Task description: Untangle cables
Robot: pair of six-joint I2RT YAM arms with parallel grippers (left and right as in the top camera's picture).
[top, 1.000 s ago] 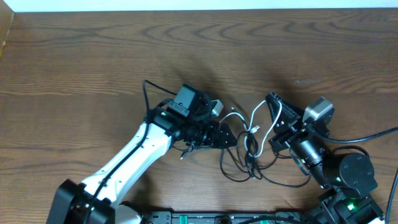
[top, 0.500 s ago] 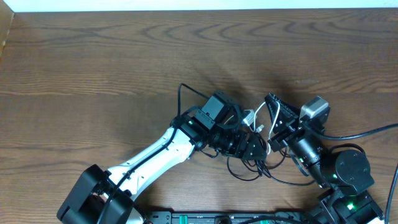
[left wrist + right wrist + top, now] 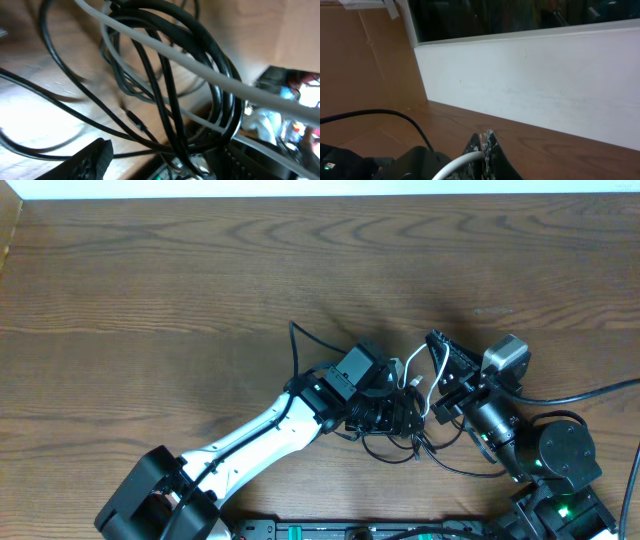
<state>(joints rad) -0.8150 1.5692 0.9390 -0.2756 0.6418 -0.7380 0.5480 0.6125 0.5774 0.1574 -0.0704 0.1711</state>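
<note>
The left gripper [image 3: 398, 418] sits low over the wooden table [image 3: 150, 280], its tips buried in the tangle. In the left wrist view only one dark finger [image 3: 95, 156] shows clearly, at the lower left. Whether the jaws are closed on a strand cannot be told. The black cables [image 3: 400, 448] form a bundle of overlapping loops directly ahead of this gripper and just beyond its tips. In the left wrist view their long axis runs from upper left to lower right, and they gather into a tight knot close to the fingers. The white cable [image 3: 432, 380] crosses over the black loops on a similar diagonal. The right gripper [image 3: 440, 348] stands just beside the left one, pointing toward the far edge of the table. In the right wrist view its jaws are pressed together on the white cable, which emerges below the fingertips and curves away to the lower left. From that grip the cable arcs down the table into the tangle at the left gripper.
</note>
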